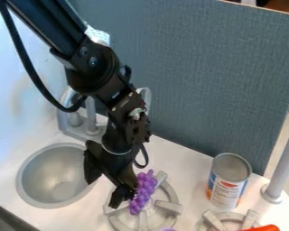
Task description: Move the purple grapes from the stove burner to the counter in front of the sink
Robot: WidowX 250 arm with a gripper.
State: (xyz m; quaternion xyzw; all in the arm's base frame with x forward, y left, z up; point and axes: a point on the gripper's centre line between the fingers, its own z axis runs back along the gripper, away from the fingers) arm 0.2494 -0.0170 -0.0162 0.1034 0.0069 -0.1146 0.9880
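Observation:
The black gripper [103, 193] hangs low between the sink bowl and the left stove burner, its two fingers spread apart with nothing visible between them. A bunch of purple toy grapes [144, 191] lies on the left burner [169, 206], close against the outer side of the gripper's right finger. Whether they touch is unclear. Part of the grapes' left side is hidden behind that finger.
The round metal sink [31, 180] is at the left, with a grey faucet [92, 119] behind it. An upright can [226, 185] stands right of the burner. An orange object [264, 228] lies on a second burner [214, 222]. A grey post [282, 164] rises at the right.

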